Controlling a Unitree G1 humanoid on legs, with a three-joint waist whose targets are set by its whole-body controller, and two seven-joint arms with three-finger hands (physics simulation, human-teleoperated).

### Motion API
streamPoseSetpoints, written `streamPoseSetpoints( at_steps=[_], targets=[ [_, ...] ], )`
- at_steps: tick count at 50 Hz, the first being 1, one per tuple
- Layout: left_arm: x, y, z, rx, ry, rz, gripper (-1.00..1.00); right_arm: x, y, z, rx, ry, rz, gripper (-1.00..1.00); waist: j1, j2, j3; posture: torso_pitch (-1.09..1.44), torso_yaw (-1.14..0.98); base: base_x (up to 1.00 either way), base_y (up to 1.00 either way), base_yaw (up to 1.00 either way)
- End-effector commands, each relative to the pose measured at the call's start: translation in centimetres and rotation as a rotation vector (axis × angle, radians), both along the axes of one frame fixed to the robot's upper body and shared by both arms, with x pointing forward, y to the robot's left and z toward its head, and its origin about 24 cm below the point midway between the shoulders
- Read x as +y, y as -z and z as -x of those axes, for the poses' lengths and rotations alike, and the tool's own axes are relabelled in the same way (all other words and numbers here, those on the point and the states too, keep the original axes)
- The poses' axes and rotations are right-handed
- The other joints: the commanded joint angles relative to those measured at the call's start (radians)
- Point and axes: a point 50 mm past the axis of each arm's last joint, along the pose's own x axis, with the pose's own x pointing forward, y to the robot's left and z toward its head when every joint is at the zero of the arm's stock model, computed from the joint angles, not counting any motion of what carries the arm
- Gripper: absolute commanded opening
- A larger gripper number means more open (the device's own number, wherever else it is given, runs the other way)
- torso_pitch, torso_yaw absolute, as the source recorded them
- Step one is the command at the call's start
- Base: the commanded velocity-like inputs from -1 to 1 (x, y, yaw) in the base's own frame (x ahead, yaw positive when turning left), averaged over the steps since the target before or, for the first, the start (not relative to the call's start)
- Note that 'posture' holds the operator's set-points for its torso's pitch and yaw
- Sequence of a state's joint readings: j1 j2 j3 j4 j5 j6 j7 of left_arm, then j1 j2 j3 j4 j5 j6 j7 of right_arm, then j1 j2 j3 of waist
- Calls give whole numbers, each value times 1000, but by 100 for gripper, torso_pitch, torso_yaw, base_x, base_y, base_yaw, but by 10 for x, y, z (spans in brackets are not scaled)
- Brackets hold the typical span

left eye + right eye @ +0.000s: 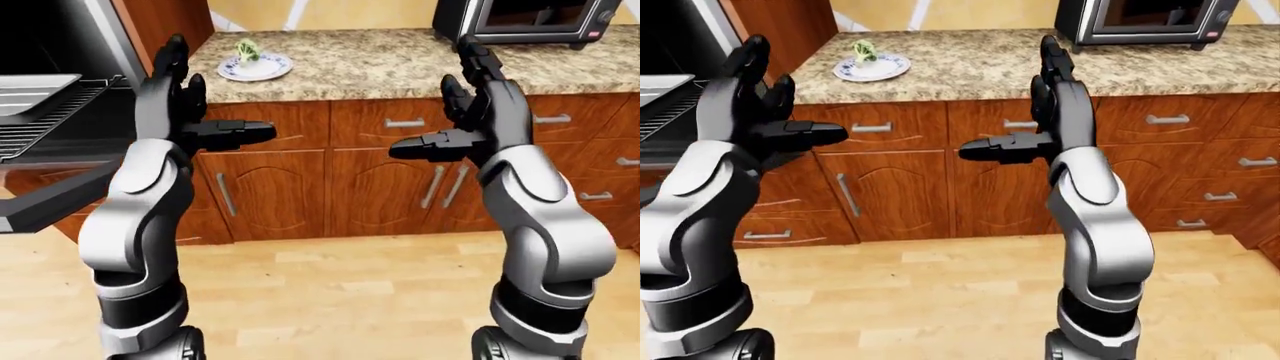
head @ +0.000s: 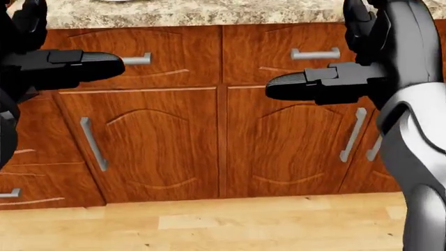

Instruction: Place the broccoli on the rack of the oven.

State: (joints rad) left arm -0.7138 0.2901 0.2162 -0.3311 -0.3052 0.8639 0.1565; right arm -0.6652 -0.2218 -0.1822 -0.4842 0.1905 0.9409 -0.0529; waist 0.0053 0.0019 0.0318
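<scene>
While both hands are raised with fingers spread and holding nothing | left hand (image 1: 185, 105) is nearer to broccoli (image 1: 247, 51), right hand (image 1: 470, 112) well apart | broccoli stands upright on plate (image 1: 255, 69), up and a little right of left fingers (image 1: 175, 56) | oven rack (image 1: 45, 112) lies left of them.

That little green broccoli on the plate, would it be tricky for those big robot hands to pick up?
Probably a bit. The broccoli looks small beside the open left robot hand, so thick fingers may grip it poorly. Its lumpy top suggests it could tip or roll if nudged. It sits loose on a shallow plate, which might slide on the counter.
</scene>
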Motion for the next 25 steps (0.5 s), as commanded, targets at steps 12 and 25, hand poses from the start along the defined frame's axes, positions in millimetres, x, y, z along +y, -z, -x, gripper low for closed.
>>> streamPoseSetpoints(
  at_steps=[12,25],
  targets=[
    [-3,-12,5,-57,12,-7,100,-1,-14,5,-71,-5,-29,100,-1,2,-34,0,0,2,1,0],
    [-3,-15,6,-58,15,-6,100,-1,-17,5,-72,-5,-39,100,-6,33,-10,0,0,18,8,0]
  ],
)
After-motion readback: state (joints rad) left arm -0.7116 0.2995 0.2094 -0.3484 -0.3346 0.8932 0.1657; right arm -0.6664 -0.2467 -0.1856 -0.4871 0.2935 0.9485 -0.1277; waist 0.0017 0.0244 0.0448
